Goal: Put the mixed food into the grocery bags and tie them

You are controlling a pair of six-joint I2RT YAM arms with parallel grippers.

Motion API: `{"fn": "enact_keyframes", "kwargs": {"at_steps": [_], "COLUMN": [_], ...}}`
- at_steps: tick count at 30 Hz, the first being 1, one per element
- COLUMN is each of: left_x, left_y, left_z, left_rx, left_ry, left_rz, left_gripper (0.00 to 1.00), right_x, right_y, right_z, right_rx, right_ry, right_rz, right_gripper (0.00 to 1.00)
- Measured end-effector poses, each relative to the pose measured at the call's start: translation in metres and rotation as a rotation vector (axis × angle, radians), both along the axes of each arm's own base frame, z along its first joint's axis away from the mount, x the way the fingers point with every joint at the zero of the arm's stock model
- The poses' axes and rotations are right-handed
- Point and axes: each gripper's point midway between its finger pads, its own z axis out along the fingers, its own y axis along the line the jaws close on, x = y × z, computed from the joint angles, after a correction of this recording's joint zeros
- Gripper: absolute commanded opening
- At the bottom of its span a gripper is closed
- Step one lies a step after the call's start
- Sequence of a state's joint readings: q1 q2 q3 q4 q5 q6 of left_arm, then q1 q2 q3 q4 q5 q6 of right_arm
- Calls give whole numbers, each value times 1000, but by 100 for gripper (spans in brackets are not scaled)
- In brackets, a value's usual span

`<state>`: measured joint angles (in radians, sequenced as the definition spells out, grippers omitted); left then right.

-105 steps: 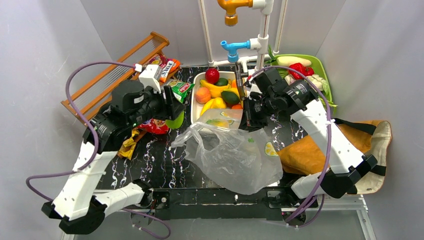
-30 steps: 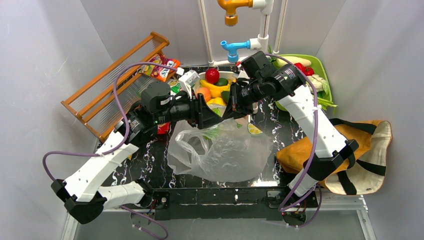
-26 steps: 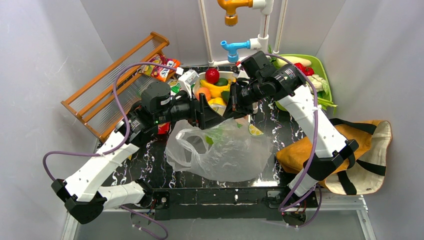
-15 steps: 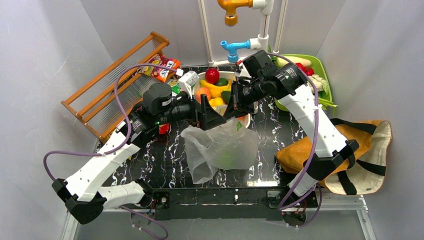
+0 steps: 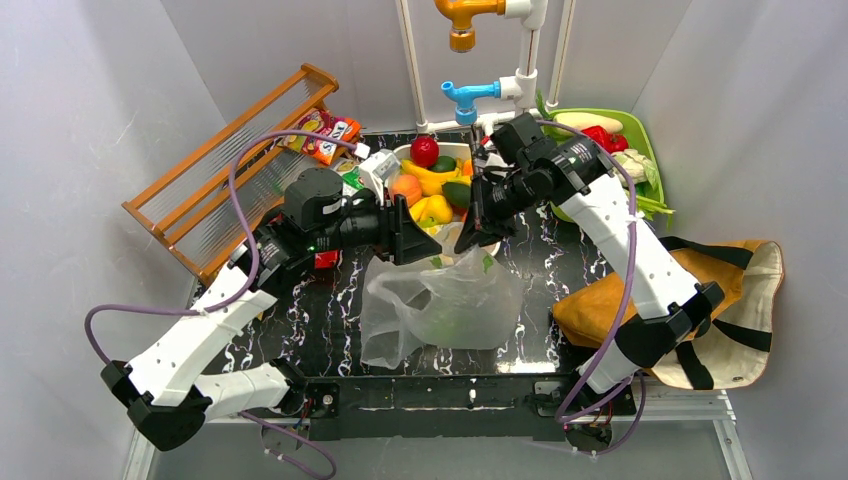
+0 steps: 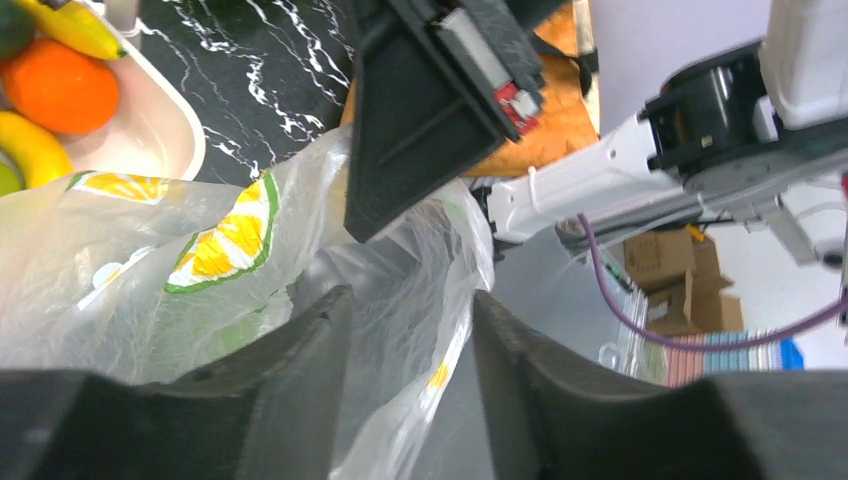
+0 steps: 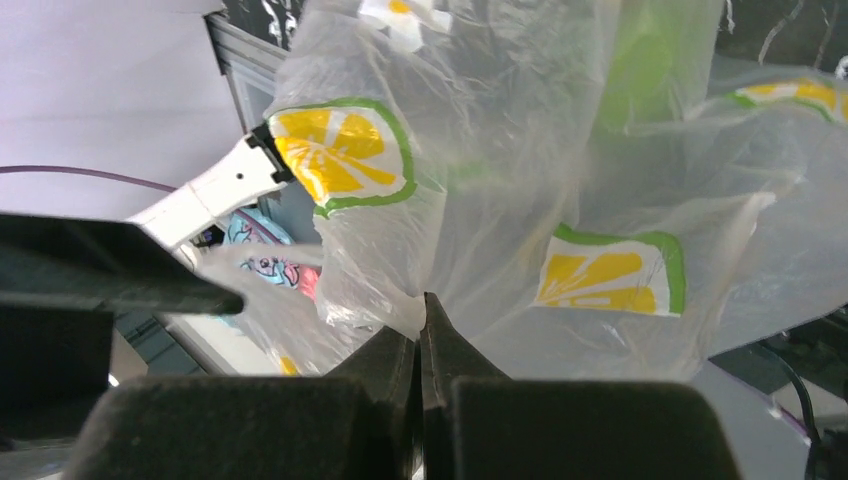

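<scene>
Clear plastic bag (image 5: 440,305), printed with lemon slices (image 7: 340,150), hangs just on the near side of the white tray (image 6: 150,130), its bottom over the black marbled tabletop (image 5: 300,320). Bag contents: one green shape (image 5: 455,322) shows through the film; cannot tell what it is. Right gripper (image 7: 425,300): jaws pressed together, pinching a fold of the bag's film at the tips, on the bag's upper edge nearest the tray. Left gripper (image 6: 411,293): jaws stand apart, partway, with bag film running through the gap; cannot tell whether either finger touches it. White tray holds a red apple (image 5: 424,150), yellow bananas (image 5: 432,180), an orange fruit (image 5: 405,188) and a green avocado (image 5: 460,193). Right of the white tray, a green tray (image 5: 643,140) holds a red vegetable (image 5: 600,138) and pale ones. Right and nearer from the white tray, a tan tote (image 5: 610,310) lies slumped, black straps showing. Left of the white tray, snack packets (image 5: 325,132) lie by a wooden rack (image 5: 230,140); their print is too small to read.
</scene>
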<state>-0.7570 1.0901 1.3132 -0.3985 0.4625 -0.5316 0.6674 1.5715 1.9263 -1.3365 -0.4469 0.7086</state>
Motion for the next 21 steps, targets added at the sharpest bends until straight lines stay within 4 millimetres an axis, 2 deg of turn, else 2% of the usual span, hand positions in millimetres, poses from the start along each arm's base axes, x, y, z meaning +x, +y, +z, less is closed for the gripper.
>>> {"fn": "enact_keyframes", "kwargs": {"at_steps": [4,7,8,11,16,17,18,21], "left_x": [-13,-22,-23,-21,-23,-24,-22,-16], "left_y": [-1,-5,-6,-12,-15,-14,-13,-8], "left_z": [1,-8,-13,-35,-75,-82,-88,-99], "left_rx": [-8,8,18,78,269,320,365,480], "left_ry": [4,27,39,72,37,23,2,-68], "left_rz": [-72,-131,-141,-150,-118,-105,-87,-22], "left_gripper": [35,21,22,55,84,92,97,98], "right_x": [-8,-14,-15,-18,-22,-23,-23,-25], "right_y": [-12,-18,-19,-19,-15,-14,-12,-8], "right_z": [-17,-28,-30,-37,-47,-48,-49,-50], "right_rx": [-35,-45,-44,-30,0,7,16,45], "right_ry": [40,56,58,56,78,85,90,105], "right_rz": [-15,-19,-19,-13,6,11,17,35], "right_gripper": [1,1,1,1,1,1,1,1]}}
